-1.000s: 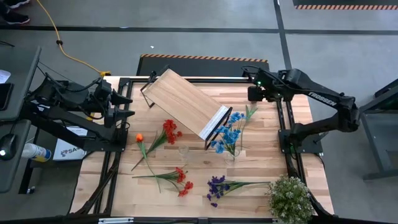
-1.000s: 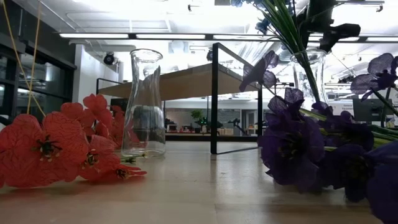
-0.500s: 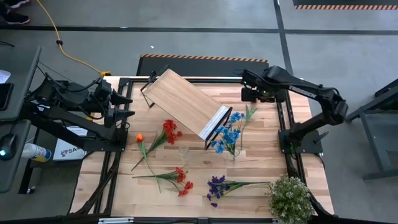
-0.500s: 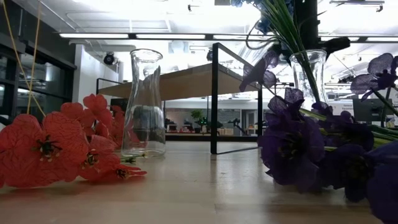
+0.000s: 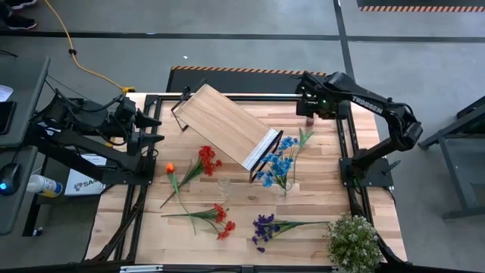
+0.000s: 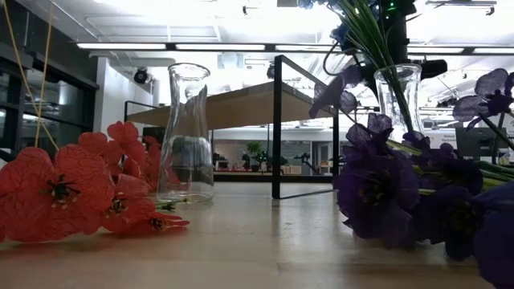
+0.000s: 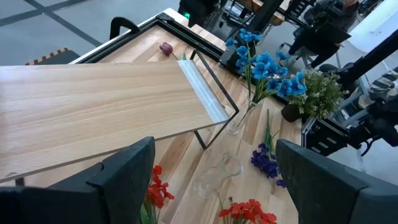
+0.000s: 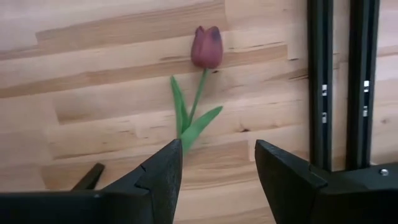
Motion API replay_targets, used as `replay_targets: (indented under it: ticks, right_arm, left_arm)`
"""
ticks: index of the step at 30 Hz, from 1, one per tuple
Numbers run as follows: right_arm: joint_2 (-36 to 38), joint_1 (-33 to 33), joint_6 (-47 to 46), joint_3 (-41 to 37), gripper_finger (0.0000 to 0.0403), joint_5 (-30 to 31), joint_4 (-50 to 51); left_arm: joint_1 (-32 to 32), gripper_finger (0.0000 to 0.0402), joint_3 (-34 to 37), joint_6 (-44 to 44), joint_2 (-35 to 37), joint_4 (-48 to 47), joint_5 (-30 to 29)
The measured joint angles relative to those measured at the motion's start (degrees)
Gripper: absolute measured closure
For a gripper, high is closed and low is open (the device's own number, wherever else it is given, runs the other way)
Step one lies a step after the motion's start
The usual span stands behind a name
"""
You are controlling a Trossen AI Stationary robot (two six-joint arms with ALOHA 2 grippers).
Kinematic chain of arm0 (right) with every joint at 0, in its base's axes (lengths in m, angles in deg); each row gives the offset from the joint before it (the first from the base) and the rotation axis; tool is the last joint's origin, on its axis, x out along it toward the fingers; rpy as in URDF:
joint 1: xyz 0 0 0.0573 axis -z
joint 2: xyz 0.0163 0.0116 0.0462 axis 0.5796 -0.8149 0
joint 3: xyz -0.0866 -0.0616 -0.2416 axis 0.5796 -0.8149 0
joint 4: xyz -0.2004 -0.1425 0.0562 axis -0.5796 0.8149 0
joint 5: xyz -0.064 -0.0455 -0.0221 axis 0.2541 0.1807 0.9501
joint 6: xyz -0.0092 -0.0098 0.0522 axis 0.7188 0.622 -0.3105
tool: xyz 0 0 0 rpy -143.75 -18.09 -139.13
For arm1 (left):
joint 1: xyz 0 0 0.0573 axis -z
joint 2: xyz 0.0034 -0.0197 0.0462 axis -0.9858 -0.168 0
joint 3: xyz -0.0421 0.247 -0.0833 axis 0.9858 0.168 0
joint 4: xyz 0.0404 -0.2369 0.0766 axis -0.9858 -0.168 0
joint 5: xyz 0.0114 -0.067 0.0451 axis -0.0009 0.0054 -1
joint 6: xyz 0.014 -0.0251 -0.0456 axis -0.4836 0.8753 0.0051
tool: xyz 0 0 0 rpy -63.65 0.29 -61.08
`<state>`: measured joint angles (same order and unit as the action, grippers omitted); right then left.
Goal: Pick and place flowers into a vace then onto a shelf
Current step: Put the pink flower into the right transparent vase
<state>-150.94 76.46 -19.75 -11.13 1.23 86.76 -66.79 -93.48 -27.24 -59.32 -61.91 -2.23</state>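
A dark red tulip (image 8: 207, 46) lies flat on the table near its far right corner, its green stem (image 8: 193, 112) running toward my right gripper (image 8: 216, 177). That gripper (image 5: 307, 106) hangs open above the stem's lower end, pointing down and touching nothing. Blue flowers (image 5: 279, 161) stand in a glass vase (image 5: 282, 188); a second vase (image 5: 223, 184) stands empty. Red flowers (image 5: 206, 159), an orange tulip (image 5: 170, 167), more red flowers (image 5: 220, 220) and purple flowers (image 5: 265, 227) lie on the tabletop. The shelf (image 5: 227, 125) stands slantwise at the far middle. My left gripper (image 7: 214, 186) waits open at the left edge.
A bushy pale green plant (image 5: 352, 241) stands at the near right corner. Black frame rails (image 8: 339, 81) run along the table's right edge beside the tulip. The shelf's black end frame (image 5: 261, 155) stands close to the blue flowers.
My right gripper has swung toward the far edge and come down over the dark red tulip, its wrist turning a little on the way. The flowers, vases and shelf lie as before.
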Motion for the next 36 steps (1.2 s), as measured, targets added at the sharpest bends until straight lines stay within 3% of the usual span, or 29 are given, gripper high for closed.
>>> replay_targets:
  ticks: [12, 18, 36]
  right_arm:
    - [-7.02, 1.46, 4.88, 0.02, 0.0211, -5.78, -3.23]
    - [-10.59, 0.94, 6.67, 0.02, 0.0211, -5.5, -2.41]
    - [-7.57, -1.28, 6.75, 0.01, 0.0211, -4.55, 1.85]
  left_arm:
    - [0.0, 0.0034, 0.0, 0.0, 0.0, 0.0, 0.0]
    - [-0.01, 0.0034, 0.0, 0.0, 0.02, 0.0, 0.0]
    - [-0.01, 0.0034, 0.0, 0.0, 0.01, 0.0, 0.0]
